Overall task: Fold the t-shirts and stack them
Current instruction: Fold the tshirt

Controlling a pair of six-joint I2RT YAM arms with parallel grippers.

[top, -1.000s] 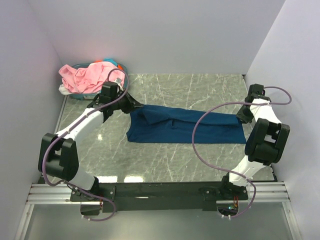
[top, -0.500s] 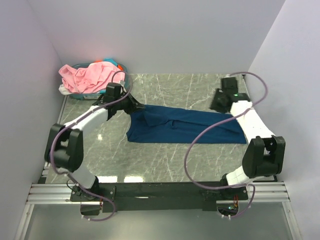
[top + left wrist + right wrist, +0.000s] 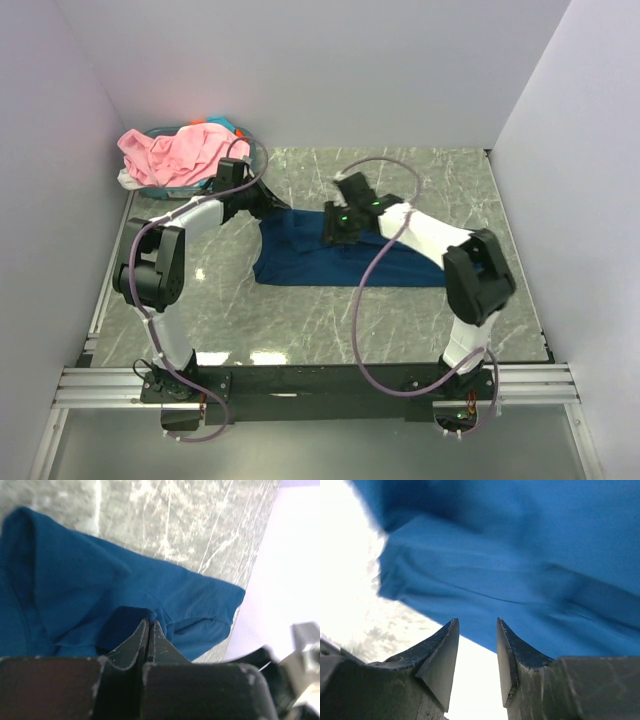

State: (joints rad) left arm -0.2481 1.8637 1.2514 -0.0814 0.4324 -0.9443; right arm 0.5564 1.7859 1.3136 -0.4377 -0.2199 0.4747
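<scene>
A navy blue t-shirt (image 3: 300,262) lies bunched in a long strip across the marble table. My left gripper (image 3: 275,208) is at its upper left corner, shut on a fold of the navy cloth (image 3: 100,580); the fingertips (image 3: 150,624) pinch the fabric between them. Over the middle of the shirt, near its back edge, my right gripper (image 3: 335,232) stands open with nothing between its fingers (image 3: 445,645). The blue cloth (image 3: 520,555) fills the right wrist view just ahead of the tips. Pink t-shirts (image 3: 175,152) are heaped at the back left.
The pink heap sits in a teal basket (image 3: 236,127) in the back left corner, with a pale cloth (image 3: 128,180) at its left side. Pale walls close in the table at the left, back and right. The marble table (image 3: 300,325) shows bare in front of the shirt.
My right arm has swung from the shirt's far right end to its middle, and its jaws have opened. The left gripper shifted slightly toward the back, still pinching the corner.
</scene>
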